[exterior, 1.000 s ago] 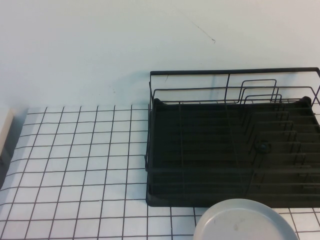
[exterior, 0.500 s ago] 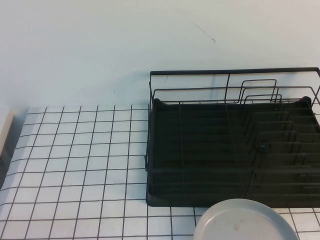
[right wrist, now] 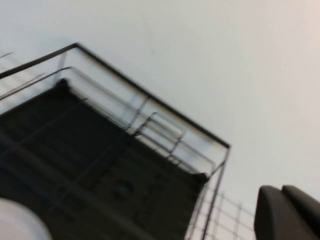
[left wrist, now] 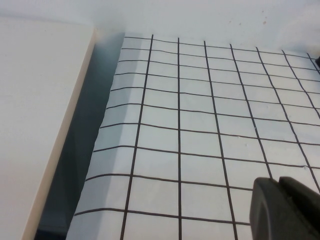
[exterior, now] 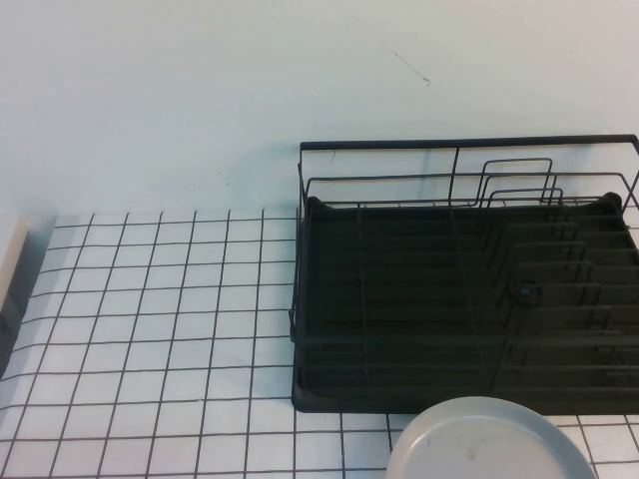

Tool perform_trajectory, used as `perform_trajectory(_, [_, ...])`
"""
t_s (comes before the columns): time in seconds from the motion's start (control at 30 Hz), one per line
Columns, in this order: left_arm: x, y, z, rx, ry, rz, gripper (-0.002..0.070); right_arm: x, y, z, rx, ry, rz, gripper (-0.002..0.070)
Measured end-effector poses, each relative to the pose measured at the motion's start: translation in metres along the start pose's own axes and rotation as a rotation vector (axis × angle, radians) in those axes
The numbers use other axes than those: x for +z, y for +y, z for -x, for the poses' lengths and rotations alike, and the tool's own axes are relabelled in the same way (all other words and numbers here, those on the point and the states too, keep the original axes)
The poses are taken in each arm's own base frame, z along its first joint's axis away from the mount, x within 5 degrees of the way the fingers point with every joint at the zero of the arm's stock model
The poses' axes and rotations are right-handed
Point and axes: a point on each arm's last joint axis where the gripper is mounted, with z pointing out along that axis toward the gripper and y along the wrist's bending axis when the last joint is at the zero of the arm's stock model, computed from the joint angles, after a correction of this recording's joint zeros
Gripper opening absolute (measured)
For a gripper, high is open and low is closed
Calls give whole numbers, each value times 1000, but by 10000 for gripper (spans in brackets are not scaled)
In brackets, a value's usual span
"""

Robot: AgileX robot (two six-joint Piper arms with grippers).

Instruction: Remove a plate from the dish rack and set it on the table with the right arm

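Note:
The pale grey-blue plate (exterior: pixel 489 444) lies flat on the gridded table (exterior: pixel 150 319), just in front of the black dish rack (exterior: pixel 459 299), partly cut off by the view's lower edge. The rack holds no dishes. Neither gripper shows in the high view. My right gripper (right wrist: pixel 281 192) is shut and empty, raised above the table beside the rack (right wrist: pixel 100 160); a sliver of the plate (right wrist: pixel 17 222) shows in a corner of that view. My left gripper (left wrist: pixel 277 187) is shut and empty, low over the table's left part (left wrist: pixel 200 125).
A cream-white block (exterior: pixel 8 259) stands past the table's left edge, also in the left wrist view (left wrist: pixel 35 125). A pale wall runs behind the rack. Open gridded table lies left of the rack.

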Motion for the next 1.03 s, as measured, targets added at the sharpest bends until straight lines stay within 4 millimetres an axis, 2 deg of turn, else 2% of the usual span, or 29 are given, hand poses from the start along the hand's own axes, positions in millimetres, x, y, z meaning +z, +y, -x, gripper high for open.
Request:
perform_trajectory(0.1, [0, 0, 0, 0, 0, 0, -3, 15, -3, -23, 37, -54, -155, -1])
perform_trajectory(0.23, [0, 0, 0, 0, 0, 0, -3, 31, 8, -74, 153, -93, -289, -1])
perform_trajectory(0.37, [0, 0, 0, 0, 0, 0, -3, 47, 34, -135, 300, -39, -296, -1])
perform_trajectory(0.47, [0, 0, 0, 0, 0, 0, -3, 56, 50, -169, 363, 11, -288, -1])
perform_trajectory(0.53, [0, 0, 0, 0, 0, 0, -3, 61, 57, -185, 396, 50, -276, -1])
perform_trajectory(0.73, [0, 0, 0, 0, 0, 0, -3, 63, 64, -198, 422, 145, -248, -1])
perform_trajectory(1.03, [0, 0, 0, 0, 0, 0, -3, 62, 64, -198, 426, 161, -243, -1])
